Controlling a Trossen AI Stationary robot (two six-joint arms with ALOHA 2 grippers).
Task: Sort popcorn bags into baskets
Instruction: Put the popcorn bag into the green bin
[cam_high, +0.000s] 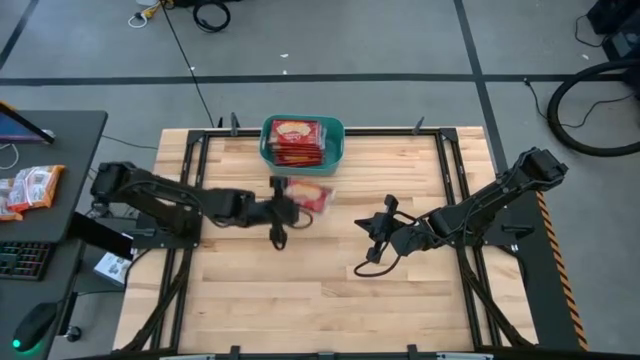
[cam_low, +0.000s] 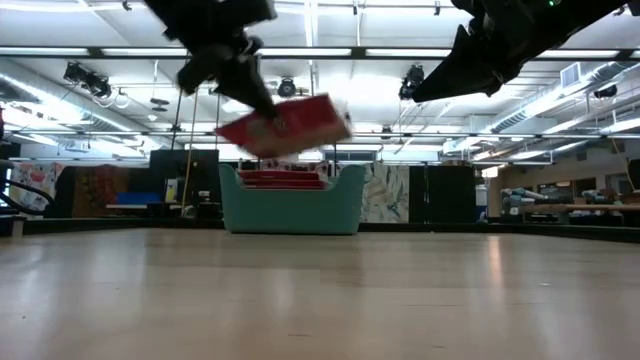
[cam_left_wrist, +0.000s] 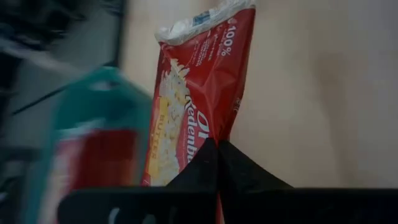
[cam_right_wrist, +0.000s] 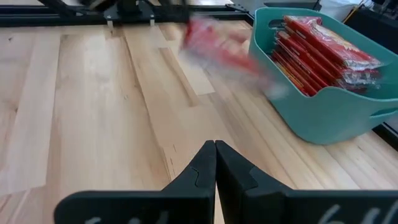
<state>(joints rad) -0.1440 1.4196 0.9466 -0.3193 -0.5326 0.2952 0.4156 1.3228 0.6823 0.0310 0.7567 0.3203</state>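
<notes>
We are nearly finishing — our left gripper (cam_high: 290, 208) is pinching the last popcorn bag (cam_high: 308, 196) in the air beside the teal basket (cam_high: 338, 150), already stacked with bags; our right gripper (cam_high: 377, 226), fingers pressed together, is waiting mid-table.

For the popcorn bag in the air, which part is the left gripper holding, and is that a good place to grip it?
The left gripper pinches the popcorn bag by one long side edge, approached from the side. That looks sensible: the bag is flat, so an edge fits between shut fingers and the body hangs free beside the basket.
</notes>
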